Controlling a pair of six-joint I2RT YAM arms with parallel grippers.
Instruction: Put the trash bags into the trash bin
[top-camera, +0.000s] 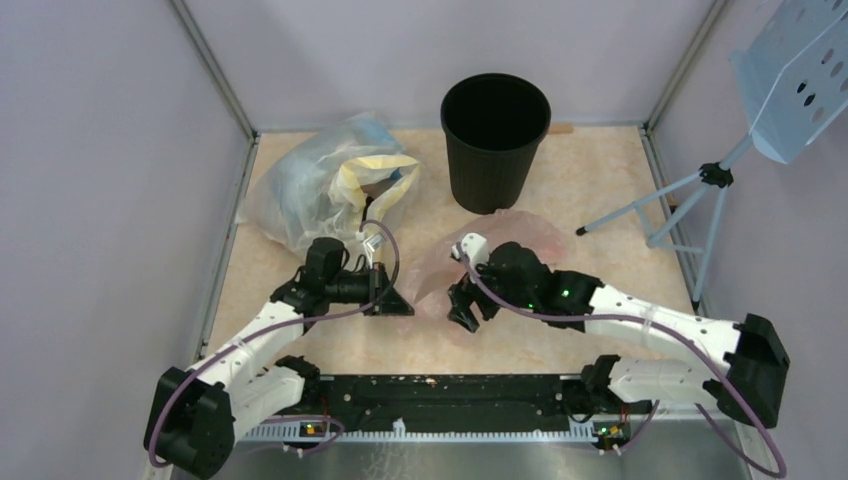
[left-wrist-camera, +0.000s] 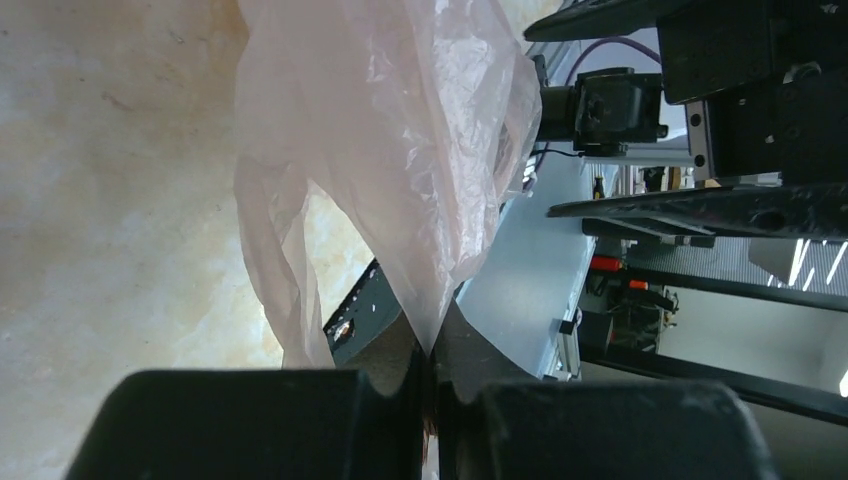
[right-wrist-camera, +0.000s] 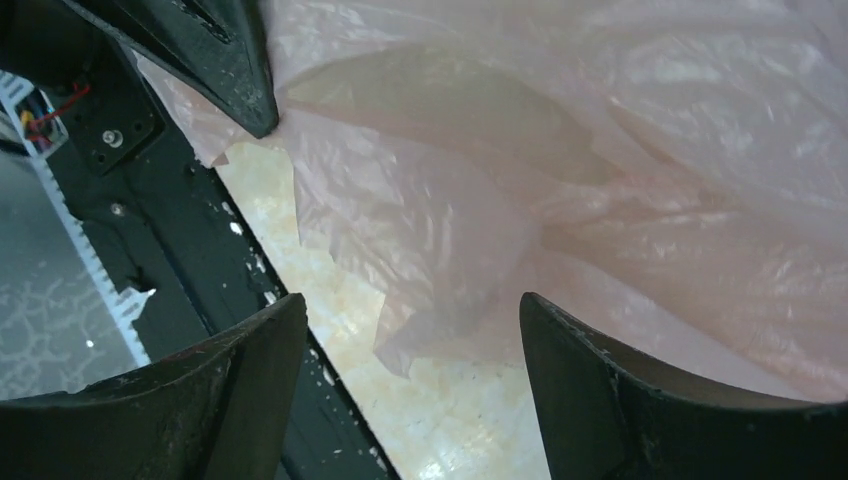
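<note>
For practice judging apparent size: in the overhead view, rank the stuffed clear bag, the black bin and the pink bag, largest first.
1. stuffed clear bag
2-3. trash bin and pink trash bag: these look about alike in area. The right arm covers part of the bag, so I leave them unranked.

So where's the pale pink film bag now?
Top view: bag mid-table, in front of the round black ribbed bin, between the left claw pinching its edge and the open right claw.
</note>
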